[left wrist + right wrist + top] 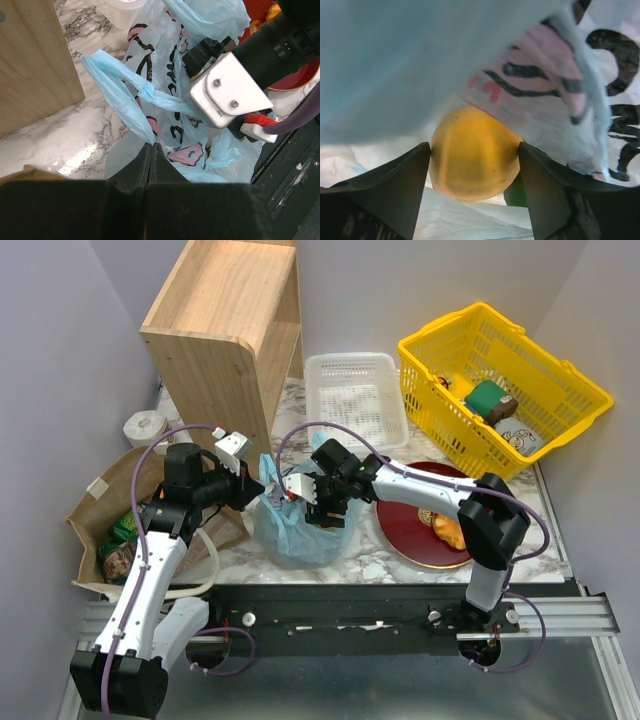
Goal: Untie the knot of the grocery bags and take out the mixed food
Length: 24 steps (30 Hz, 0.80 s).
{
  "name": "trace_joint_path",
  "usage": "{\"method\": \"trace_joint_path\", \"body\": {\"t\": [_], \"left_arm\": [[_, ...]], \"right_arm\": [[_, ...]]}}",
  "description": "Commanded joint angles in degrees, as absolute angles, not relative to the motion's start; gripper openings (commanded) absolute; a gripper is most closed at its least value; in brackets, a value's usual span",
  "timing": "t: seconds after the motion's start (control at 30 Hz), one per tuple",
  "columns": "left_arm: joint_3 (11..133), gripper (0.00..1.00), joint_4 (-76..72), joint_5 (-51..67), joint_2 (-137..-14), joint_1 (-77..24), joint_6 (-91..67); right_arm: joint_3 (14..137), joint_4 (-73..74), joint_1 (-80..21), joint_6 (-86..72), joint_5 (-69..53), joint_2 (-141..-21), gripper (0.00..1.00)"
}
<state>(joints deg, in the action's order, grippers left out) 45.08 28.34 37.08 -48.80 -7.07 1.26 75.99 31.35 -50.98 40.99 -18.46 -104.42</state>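
The light blue plastic bag (296,536) with dark print sits at the table's front middle, its mouth open. My left gripper (151,146) is shut on the bag's left handle loop (116,84), which has a twisted spot (148,93); the top view shows this gripper (250,492) at the bag's left edge. My right gripper (474,146) is inside the bag, open around the orange fruit (472,155), with a dark green fruit (516,194) behind it. In the top view the right gripper (318,508) is sunk in the bag's mouth. The brown paper bag (105,502) lies at the left with packets inside.
A red plate (405,530) with an orange-yellow pastry (449,531) lies right of the blue bag. A yellow basket (540,370) with goods stands back right, with a white basket (352,370) beside it. A wooden shelf (225,330) stands back left.
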Motion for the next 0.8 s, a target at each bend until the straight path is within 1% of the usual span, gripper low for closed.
{"method": "trace_joint_path", "body": {"t": [0.0,0.07,0.1,0.17,0.2,0.3,0.37,0.4,0.47,0.5,0.6,0.77], "left_arm": [[43.86,0.0,27.16,38.67,-47.64,-6.59,1.5],[43.68,0.0,26.98,38.76,-47.55,-6.51,1.41],[43.77,0.0,26.9,38.85,-47.46,-6.5,1.41],[43.51,0.0,26.81,38.85,-47.37,-6.5,1.41],[43.42,0.0,26.72,38.93,-47.29,-6.5,1.41],[43.33,0.0,26.81,39.02,-47.02,-6.42,1.32],[43.24,0.0,27.07,38.93,-46.85,-6.42,1.41],[43.24,0.0,27.07,38.94,-46.85,-6.42,1.41],[42.98,0.0,26.98,39.02,-47.02,-6.5,1.32],[42.89,0.0,26.81,39.11,-47.02,-6.42,1.23],[42.8,0.0,26.72,39.02,-47.37,-6.42,0.7],[43.42,0.0,28.47,38.85,-47.72,-6.42,1.49]], "right_arm": [[74.02,31.03,-50.98,41.22,-12.23,-106.35,0.8],[72.6,30.32,-51.06,43.4,-10.64,-106.17,0.78],[71.21,30.32,-50.98,44.64,-9.94,-105.91,0.66],[70.23,30.32,-50.98,47.36,-9.84,-104.25,0.46],[70.05,30.58,-50.98,47.72,-10.63,-103.46,0.31],[72.76,33.3,-50.98,48.17,-14.48,-98.72,0.12],[76.36,34.97,-50.45,47.03,-16.95,-94.69,0.08],[77.59,37.16,-50.36,46.93,-20.44,-93.61,0.06],[81.8,40.5,-48.79,46.93,-26.16,-91.59,0.06],[82.78,42.43,-48.26,46.41,-30.98,-89.93,0.05],[85.59,43.68,-46.06,43.25,-37.94,-87.37,0.03],[91.04,42.81,-42.73,35.71,-43.41,-86.75,0.03]]}}
